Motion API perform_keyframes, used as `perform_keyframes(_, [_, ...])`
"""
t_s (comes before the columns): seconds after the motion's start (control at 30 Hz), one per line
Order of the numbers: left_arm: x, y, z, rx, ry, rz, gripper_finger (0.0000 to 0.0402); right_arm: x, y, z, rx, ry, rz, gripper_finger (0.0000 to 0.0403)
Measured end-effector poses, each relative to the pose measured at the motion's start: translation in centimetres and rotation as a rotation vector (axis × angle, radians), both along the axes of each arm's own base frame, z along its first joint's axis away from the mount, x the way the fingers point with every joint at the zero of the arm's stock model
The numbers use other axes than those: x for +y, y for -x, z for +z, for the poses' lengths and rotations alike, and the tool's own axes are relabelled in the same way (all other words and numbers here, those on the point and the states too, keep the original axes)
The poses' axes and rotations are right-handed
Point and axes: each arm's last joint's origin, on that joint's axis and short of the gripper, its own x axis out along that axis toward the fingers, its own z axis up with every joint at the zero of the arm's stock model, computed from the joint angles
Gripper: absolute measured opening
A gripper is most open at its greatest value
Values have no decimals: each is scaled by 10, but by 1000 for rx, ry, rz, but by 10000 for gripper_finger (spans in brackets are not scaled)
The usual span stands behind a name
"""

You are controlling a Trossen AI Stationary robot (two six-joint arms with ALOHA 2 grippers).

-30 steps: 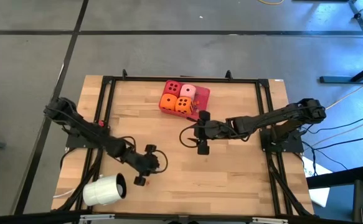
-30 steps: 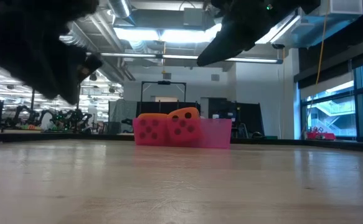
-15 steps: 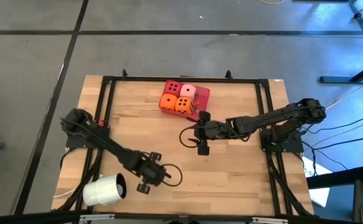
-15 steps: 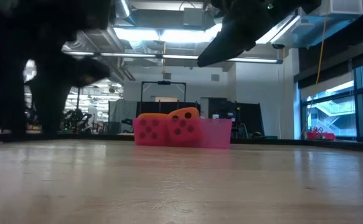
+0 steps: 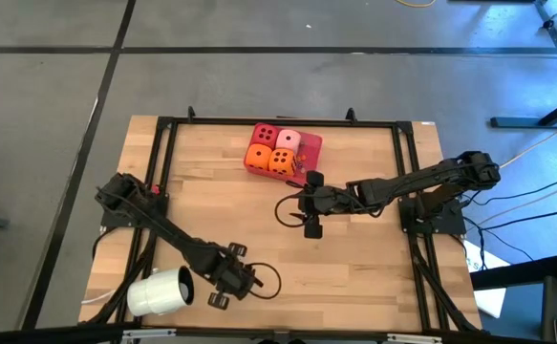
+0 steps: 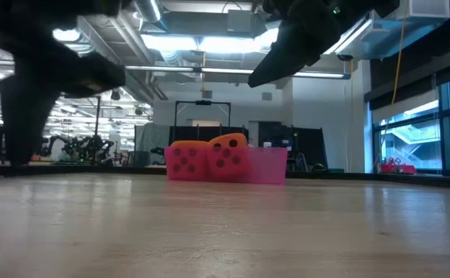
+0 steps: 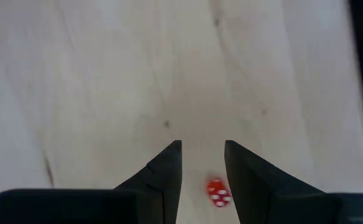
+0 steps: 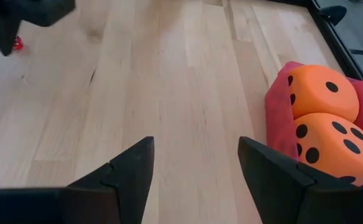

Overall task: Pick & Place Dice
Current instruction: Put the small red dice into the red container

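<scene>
The wooden table carries everything, with the left arm reaching toward its near edge and the right arm stretched toward the middle. A white cup lies on its side just beside the left pincer. A flat red tray sits just beyond the right pincer, at the far edge of the table.

On that tray, close together, sit the four dice: an orange die, a second orange die, a red die and a pink die. From the right wrist the two orange ones show ahead of that pincer and off to one side, one behind the other.

The right pincer is partly open and holds nothing. The left pincer is partly open, its fingers apart and gripping nothing; a tiny red die with white pips lies on the wood in the gap between them.
</scene>
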Motion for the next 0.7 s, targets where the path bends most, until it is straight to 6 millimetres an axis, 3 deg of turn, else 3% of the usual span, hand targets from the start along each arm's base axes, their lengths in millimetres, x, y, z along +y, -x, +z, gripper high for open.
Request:
perform_keyframes(0.33, [-11,15,-1,70,-5,108,116,0,0,-1,4,-18,-15,233])
perform_keyframes(0.53, [-10,16,-1,120,23,260,116,0,1,-1,7,-18,-15,233])
perform_keyframes(0.7, [-11,15,-7,140,15,281,116,0,1,-1,7,-18,-15,233])
